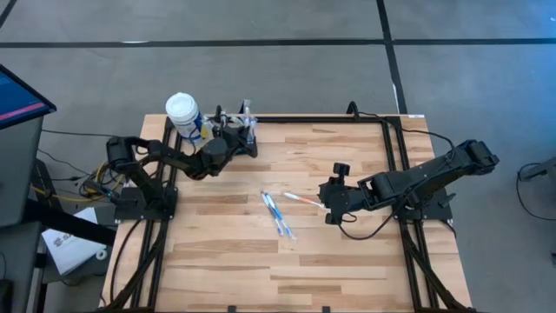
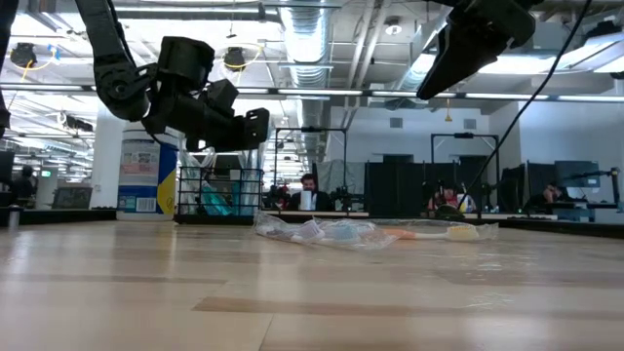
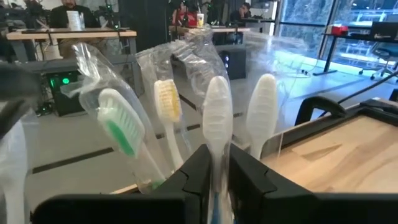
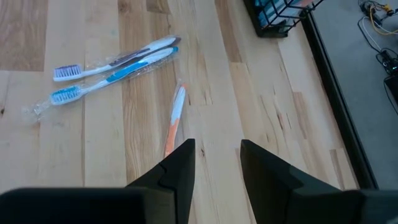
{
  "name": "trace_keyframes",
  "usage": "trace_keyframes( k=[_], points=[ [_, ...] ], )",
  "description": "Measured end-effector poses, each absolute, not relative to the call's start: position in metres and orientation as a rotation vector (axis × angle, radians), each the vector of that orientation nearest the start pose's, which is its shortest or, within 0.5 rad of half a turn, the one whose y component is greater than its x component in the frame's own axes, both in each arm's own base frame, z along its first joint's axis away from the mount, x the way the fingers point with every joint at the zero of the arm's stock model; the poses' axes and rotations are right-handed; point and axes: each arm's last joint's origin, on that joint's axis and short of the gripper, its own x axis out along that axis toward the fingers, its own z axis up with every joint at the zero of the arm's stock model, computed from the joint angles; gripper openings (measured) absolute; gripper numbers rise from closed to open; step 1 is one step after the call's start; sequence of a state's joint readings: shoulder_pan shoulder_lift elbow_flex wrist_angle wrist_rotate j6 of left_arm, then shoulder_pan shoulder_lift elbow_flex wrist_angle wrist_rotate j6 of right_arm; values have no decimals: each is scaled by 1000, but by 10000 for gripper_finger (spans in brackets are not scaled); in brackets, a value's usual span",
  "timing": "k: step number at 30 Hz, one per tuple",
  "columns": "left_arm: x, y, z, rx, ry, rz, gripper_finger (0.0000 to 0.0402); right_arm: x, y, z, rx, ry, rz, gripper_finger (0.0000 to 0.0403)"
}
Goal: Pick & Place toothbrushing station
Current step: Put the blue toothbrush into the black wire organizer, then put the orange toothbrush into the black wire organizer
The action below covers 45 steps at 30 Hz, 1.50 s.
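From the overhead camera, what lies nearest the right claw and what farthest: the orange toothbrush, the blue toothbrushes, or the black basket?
1. Orange toothbrush, just left of the right gripper.
2. Blue toothbrushes, mid-table, further left.
3. Caddy, back-left corner, by the left gripper.

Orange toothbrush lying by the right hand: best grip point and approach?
Grip the orange toothbrush mid-handle, coming straight down with the fingers across its width. It lies flat on the table, apart from the two blue toothbrushes, and the right hand hangs open just beside it.
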<state>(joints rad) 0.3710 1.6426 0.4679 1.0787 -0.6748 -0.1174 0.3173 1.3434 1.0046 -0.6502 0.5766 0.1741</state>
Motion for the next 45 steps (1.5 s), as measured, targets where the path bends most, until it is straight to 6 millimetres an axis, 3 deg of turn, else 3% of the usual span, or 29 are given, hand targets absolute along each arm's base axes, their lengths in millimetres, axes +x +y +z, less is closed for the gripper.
trace_keyframes(
  k=[14, 29, 35, 45],
  points=[
    [255, 115, 157, -86, 42, 1009, 84, 254, 67, 259, -266, 865, -313, 118],
    [246, 99, 201, -11, -71, 956, 88, 254, 67, 259, -264, 866, -310, 118],
    [240, 92, 211, -4, -38, 939, 88, 254, 69, 258, -228, 881, -260, 118],
    [237, 63, 226, -1, -20, 786, 88, 253, 68, 215, -177, 910, -245, 118]
  ],
)
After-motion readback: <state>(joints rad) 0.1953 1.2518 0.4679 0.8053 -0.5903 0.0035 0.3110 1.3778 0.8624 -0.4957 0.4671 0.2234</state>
